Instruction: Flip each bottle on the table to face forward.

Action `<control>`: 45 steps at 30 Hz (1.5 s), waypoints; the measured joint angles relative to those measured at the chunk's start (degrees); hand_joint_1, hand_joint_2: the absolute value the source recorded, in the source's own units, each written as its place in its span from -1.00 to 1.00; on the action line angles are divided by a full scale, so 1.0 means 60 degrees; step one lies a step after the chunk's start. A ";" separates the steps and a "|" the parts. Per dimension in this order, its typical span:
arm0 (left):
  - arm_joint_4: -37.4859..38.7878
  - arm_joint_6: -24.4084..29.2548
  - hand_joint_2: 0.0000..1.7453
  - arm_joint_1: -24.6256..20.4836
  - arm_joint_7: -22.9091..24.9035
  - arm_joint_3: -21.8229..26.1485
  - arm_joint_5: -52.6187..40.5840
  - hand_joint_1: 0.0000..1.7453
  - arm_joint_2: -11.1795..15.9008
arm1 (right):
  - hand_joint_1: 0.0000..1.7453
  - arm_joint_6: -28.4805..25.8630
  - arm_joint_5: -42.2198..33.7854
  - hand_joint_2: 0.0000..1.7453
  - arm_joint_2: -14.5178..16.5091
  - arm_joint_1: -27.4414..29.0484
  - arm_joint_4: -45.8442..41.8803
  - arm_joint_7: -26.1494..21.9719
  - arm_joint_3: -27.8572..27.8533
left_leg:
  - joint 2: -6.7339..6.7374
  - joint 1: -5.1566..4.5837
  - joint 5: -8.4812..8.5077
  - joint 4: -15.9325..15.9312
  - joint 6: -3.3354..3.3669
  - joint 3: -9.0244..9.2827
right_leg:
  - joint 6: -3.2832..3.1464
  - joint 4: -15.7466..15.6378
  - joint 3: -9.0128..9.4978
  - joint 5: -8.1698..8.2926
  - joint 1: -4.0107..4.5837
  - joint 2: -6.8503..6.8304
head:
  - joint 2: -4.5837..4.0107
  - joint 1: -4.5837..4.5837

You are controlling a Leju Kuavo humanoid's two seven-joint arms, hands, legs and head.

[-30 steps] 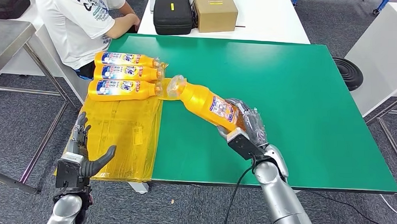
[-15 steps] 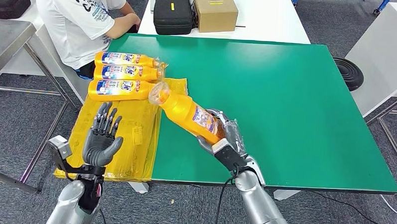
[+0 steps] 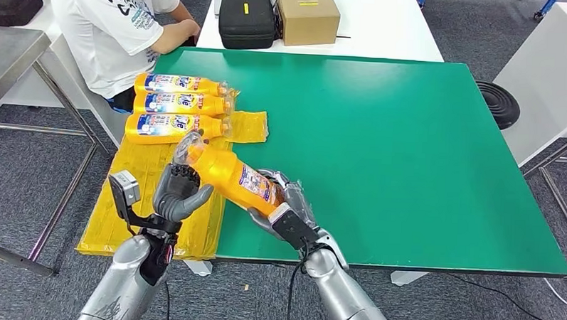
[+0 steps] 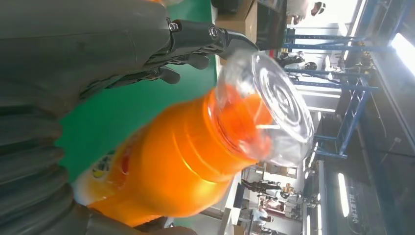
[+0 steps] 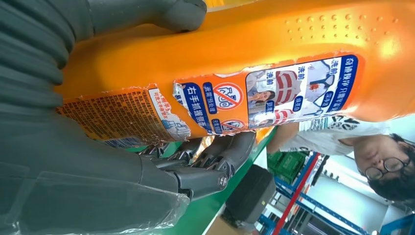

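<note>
1. An orange bottle [image 3: 230, 176] is held in the right hand [image 3: 282, 206] by its base end, above the near edge of the green worktop [image 3: 409, 136], tilted with its clear cap pointing up and to the left.
2. The left hand [image 3: 176, 195] is raised just beside the bottle's neck, its fingers open; contact with the bottle cannot be told.
3. Three more bottles [image 3: 176, 103] are laid side by side on the yellow sheet [image 3: 151, 198].
</note>
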 joint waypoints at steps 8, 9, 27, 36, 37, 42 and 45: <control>0.0605 -0.0141 1.00 -0.0400 0.0093 -0.0329 -0.0238 -1.00 -0.0084 | 1.00 -0.0142 0.0072 1.00 0.0084 -0.0267 0.0193 -0.0004 0.0159 | 0.0000 0.0000 0.0001 0.0000 0.0001 -0.0003 | 0.0001 0.0000 -0.0001 0.0002 -0.0001 0.0000 | 0.0000 0.0001; 0.0718 -0.0178 1.00 -0.0452 0.0084 -0.0370 -0.0268 -1.00 -0.0096 | 1.00 -0.0129 0.0139 1.00 0.0093 -0.0299 0.0199 -0.0004 0.0161 | -0.0001 0.0000 0.0001 0.0001 0.0001 -0.0003 | 0.0001 0.0000 -0.0001 0.0002 -0.0002 0.0000 | 0.0000 0.0001; 0.1896 -0.0238 1.00 -0.1064 -0.0066 -0.0739 -0.0195 -1.00 -0.0313 | 1.00 0.0391 0.0781 1.00 0.0189 -0.0435 0.0570 -0.0006 0.0156 | 0.0000 0.0000 0.0001 0.0001 0.0001 -0.0006 | 0.0001 0.0001 -0.0004 0.0002 0.0000 0.0000 | 0.0000 0.0000; 0.1850 -0.0168 1.00 -0.1063 -0.0209 -0.0705 0.0291 -1.00 -0.0347 | 1.00 0.0724 0.0914 1.00 0.0321 -0.0694 0.1098 -0.0018 0.0293 | 0.0000 0.0000 0.0002 0.0001 0.0000 -0.0006 | 0.0001 0.0002 -0.0003 0.0002 -0.0001 0.0000 | 0.0000 0.0000; 0.1848 -0.0167 1.00 -0.1062 -0.0213 -0.0692 0.0332 -1.00 -0.0347 | 1.00 0.0740 0.0920 1.00 0.0322 -0.0726 0.1148 -0.0018 0.0302 | 0.0000 0.0000 0.0002 0.0001 0.0000 -0.0006 | 0.0001 0.0002 -0.0003 0.0002 -0.0001 0.0000 | 0.0000 0.0001; 0.1834 -0.0180 1.00 -0.1049 -0.0260 -0.0614 0.0460 0.36 -0.0347 | 1.00 0.0777 0.0955 1.00 0.0342 -0.0819 0.1314 -0.0018 0.0331 | 0.0000 0.0000 0.0002 0.0001 0.0000 -0.0006 | 0.0001 0.0002 -0.0003 0.0002 -0.0001 0.0000 | 0.0000 0.0001; 0.1797 -0.0223 1.00 -0.1014 -0.0331 -0.0591 0.0560 1.00 -0.0347 | 1.00 0.0788 0.0978 1.00 0.0343 -0.0846 0.1385 -0.0018 0.0350 | 0.0000 0.0000 0.0002 0.0001 0.0000 -0.0006 | 0.0001 0.0002 -0.0004 0.0002 -0.0001 0.0000 | 0.0000 0.0000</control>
